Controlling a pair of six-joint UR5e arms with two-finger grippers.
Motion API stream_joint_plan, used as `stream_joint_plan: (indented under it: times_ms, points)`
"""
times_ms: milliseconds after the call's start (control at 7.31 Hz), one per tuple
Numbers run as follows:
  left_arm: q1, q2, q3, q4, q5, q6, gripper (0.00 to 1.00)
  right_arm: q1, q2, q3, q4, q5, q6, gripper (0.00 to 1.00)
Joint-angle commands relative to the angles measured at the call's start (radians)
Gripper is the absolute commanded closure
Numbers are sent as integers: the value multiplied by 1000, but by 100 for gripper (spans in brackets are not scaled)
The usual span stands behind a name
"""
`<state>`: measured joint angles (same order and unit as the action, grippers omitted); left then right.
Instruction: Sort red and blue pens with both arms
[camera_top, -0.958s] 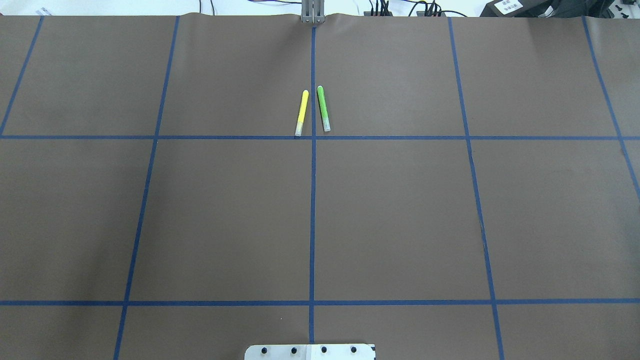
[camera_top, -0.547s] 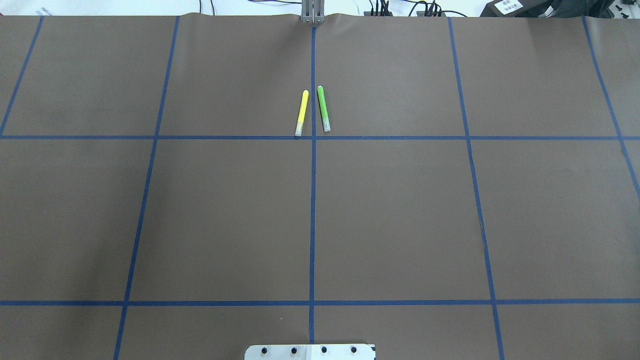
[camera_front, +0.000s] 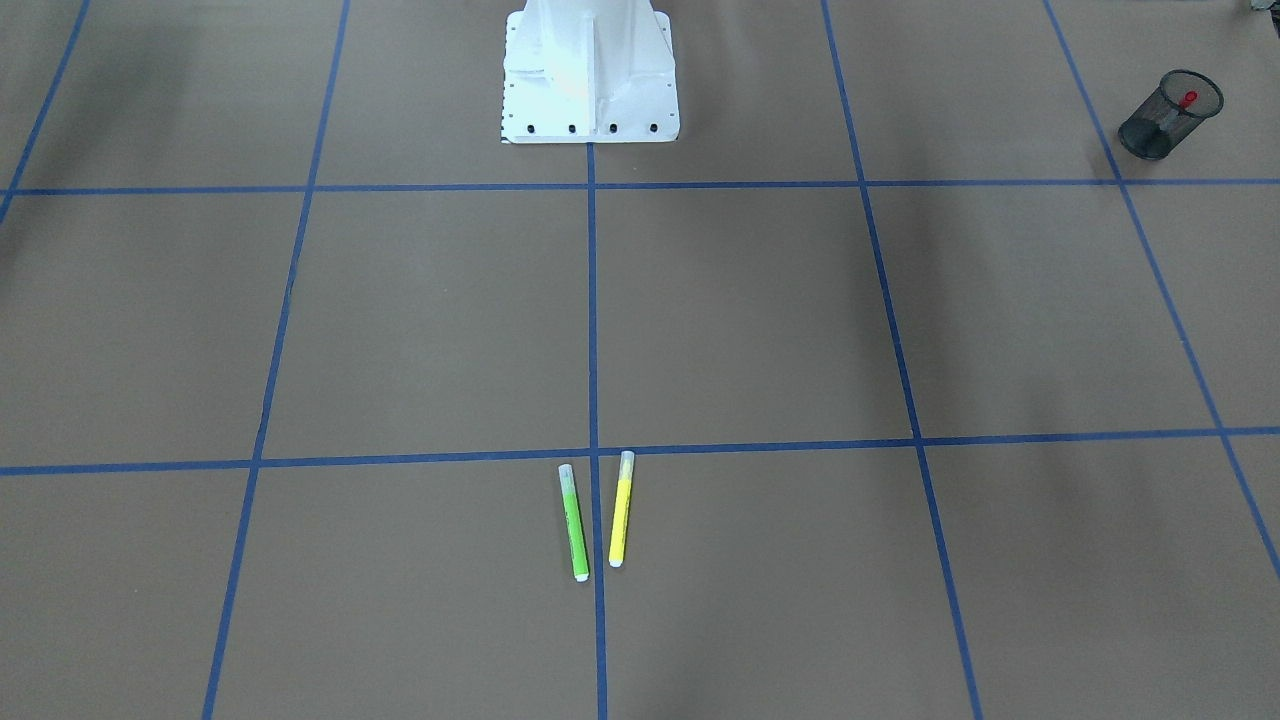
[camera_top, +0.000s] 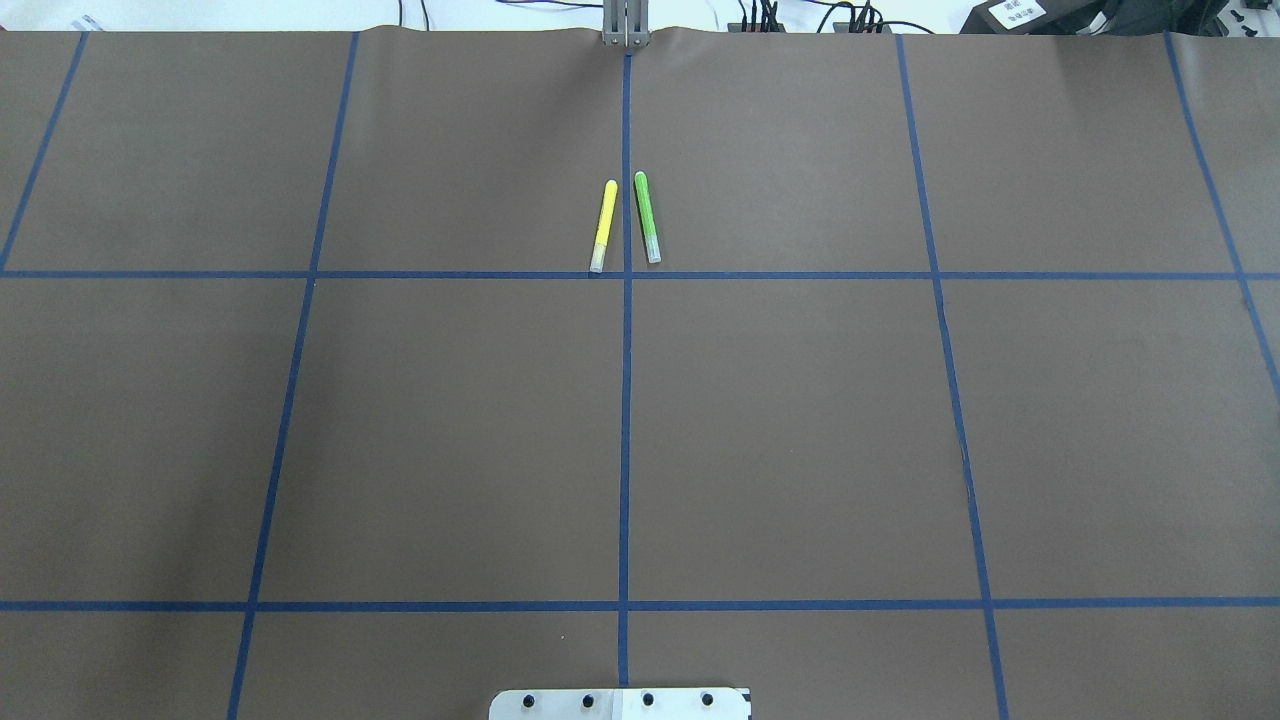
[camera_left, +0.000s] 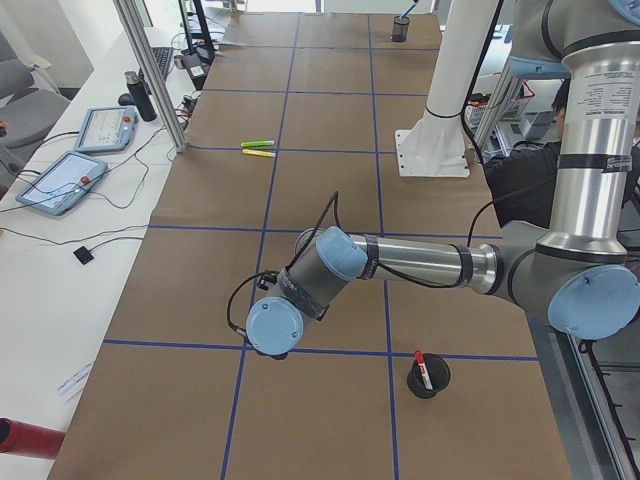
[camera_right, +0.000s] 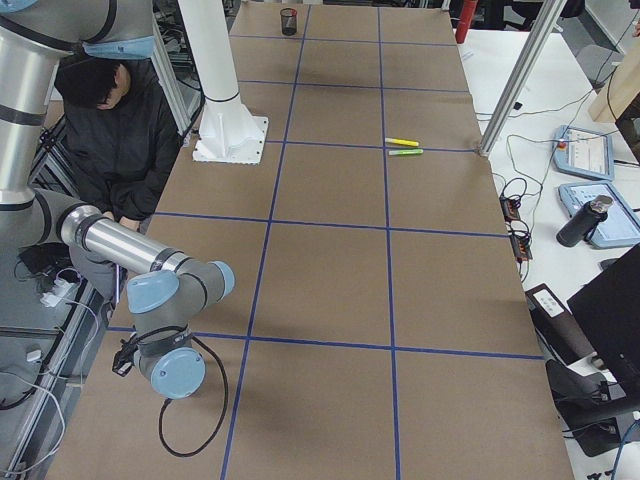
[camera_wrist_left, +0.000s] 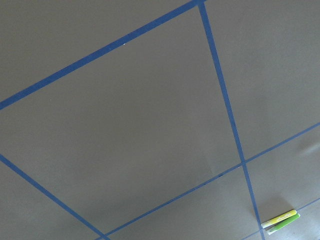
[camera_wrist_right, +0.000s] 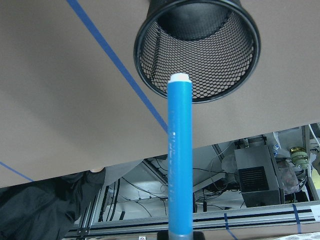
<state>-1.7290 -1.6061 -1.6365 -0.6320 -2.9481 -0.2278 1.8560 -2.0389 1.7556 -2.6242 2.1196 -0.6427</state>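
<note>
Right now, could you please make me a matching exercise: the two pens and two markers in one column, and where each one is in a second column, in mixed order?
Things
1. red pen
2. blue pen
3. green marker
4. yellow marker

Places
A. lying flat, on the robot's right of the centre line
B. standing in the left cup
C. lying flat, on the robot's left of the centre line
D. in the air, pointing at the right cup

Pairs: 1-B, 2-D, 3-A, 4-C
</note>
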Motion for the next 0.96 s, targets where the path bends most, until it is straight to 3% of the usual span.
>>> stream_joint_plan:
  times_ms: [0,274,547,684,821]
  points:
    - [0,0,3,-8,1,2,0,0,23,-11,6,-3,6,0]
    - [3,-3,29,-99,6,-1,0,0,121,-30,6,-3,53,0]
    - [70,-18,46,-199,53,-2,0,0,199,-27,100,14,199,0]
    - [74,-59,81,-234,125,-2,0,-1,235,-27,163,34,274,0]
    - [74,-61,86,-352,226,-2,0,-3,258,-21,270,54,335,0]
